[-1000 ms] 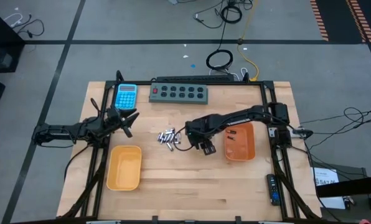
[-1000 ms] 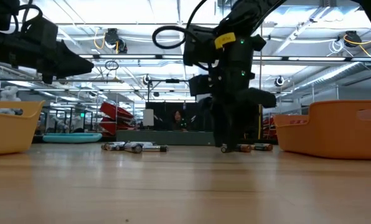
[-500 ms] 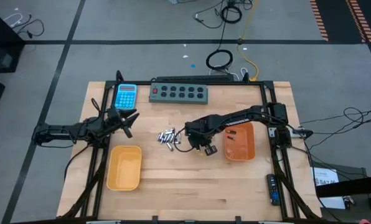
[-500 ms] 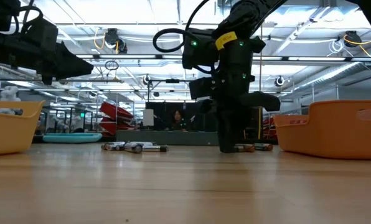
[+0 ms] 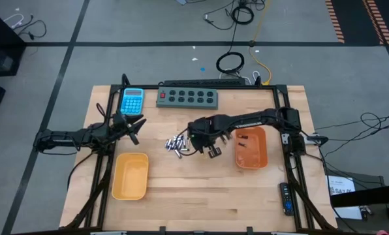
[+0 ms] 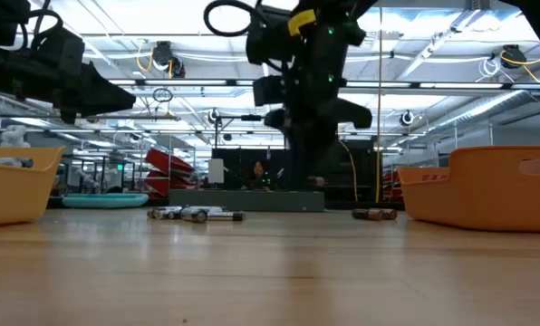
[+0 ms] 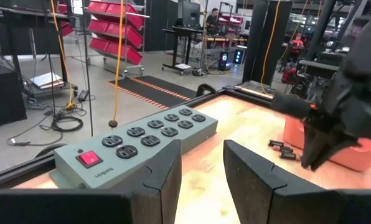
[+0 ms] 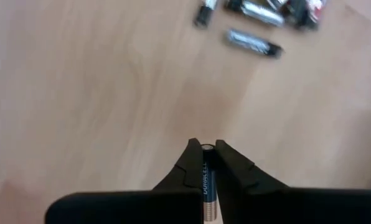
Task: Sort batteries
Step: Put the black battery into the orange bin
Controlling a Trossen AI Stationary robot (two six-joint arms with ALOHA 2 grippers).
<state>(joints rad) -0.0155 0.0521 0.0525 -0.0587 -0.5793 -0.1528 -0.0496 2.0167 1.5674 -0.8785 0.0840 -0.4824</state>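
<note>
Two arms reach over the wooden table (image 5: pixel 201 196), my left from the left edge, my right from the right. Largest on the boards are the two orange trays: the left tray (image 5: pixel 130 176) sits near the front, just ahead of my left arm, and the right tray (image 5: pixel 250 147) lies beside my right arm, with a few dark cells on its floor. Along the back edge runs the grey power strip (image 5: pixel 187 98), and the blue calculator (image 5: pixel 132 100) lies just left of it.

My left gripper (image 5: pixel 130 124) hangs above the table between the calculator and the left tray; in its wrist view the fingers (image 7: pixel 164 174) stand apart with nothing between them, looking over the strip towards my other arm.

My right gripper (image 5: pixel 196 142) is at the middle of the table, lifted clear of the boards in the low view, just right of the loose batteries. Its fingers (image 8: pixel 192 163) are closed tight on one dark battery (image 8: pixel 208 180), which stands lengthwise between them.

The loose batteries (image 5: pixel 176 144) lie in a small cluster on the wood just left of that gripper, some silvery and some dark, touching or nearly so. In the low view a couple more cells (image 6: pixel 375 215) rest on the table close to the right tray's wall.
</note>
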